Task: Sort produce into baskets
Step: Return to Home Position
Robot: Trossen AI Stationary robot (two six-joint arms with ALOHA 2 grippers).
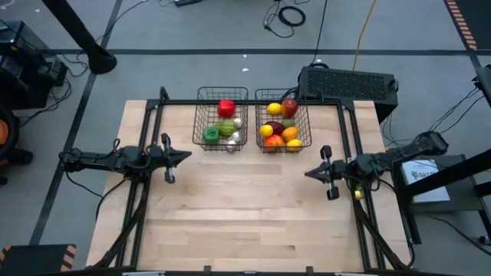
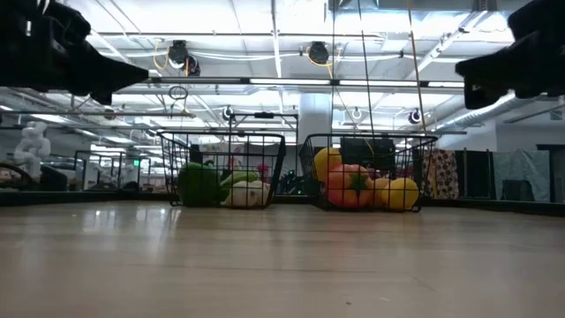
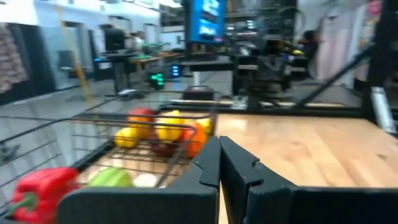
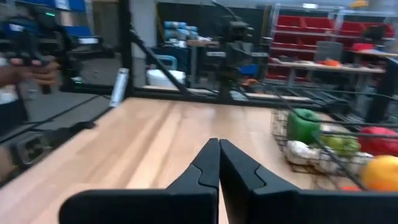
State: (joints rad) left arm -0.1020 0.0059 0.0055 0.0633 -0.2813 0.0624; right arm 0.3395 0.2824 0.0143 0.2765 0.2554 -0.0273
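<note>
Resting produce (image 1: 278, 139), seemingly well beyond jaws

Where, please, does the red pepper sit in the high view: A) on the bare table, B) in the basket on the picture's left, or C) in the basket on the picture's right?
B: the red pepper lies inside the left basket, with green pieces next to it.

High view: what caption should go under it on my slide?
Produce sorted into two baskets; left gripper and right gripper shut, either side.

Table (image 1: 245, 218) front open — baskets (image 1: 201, 115) line the back
</note>
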